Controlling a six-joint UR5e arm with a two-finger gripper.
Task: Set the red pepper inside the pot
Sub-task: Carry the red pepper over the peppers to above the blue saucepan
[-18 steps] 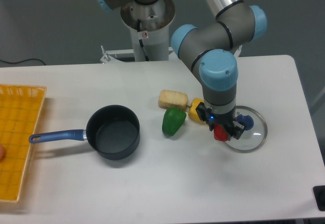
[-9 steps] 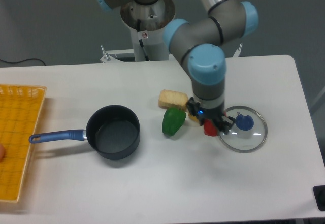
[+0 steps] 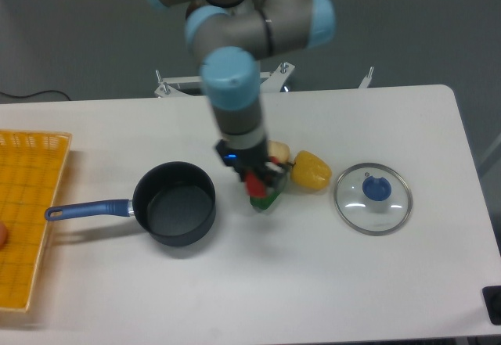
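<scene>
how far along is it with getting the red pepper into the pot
Done: the small glossy red pepper is picked up, clamped in the two-finger gripper above the green pepper. In hand: carrying it, with the gripper between the round glass lid and the dark saucepan with the blue handle. Left: reach the saucepan, which looks empty, and release the pepper inside.

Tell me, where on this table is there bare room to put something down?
Bare white tabletop runs along the whole near edge, below the dark saucepan and round glass lid. It is crowded mid-table, where the fingers hold the red pepper over the green pepper, beside the yellow pepper.
</scene>
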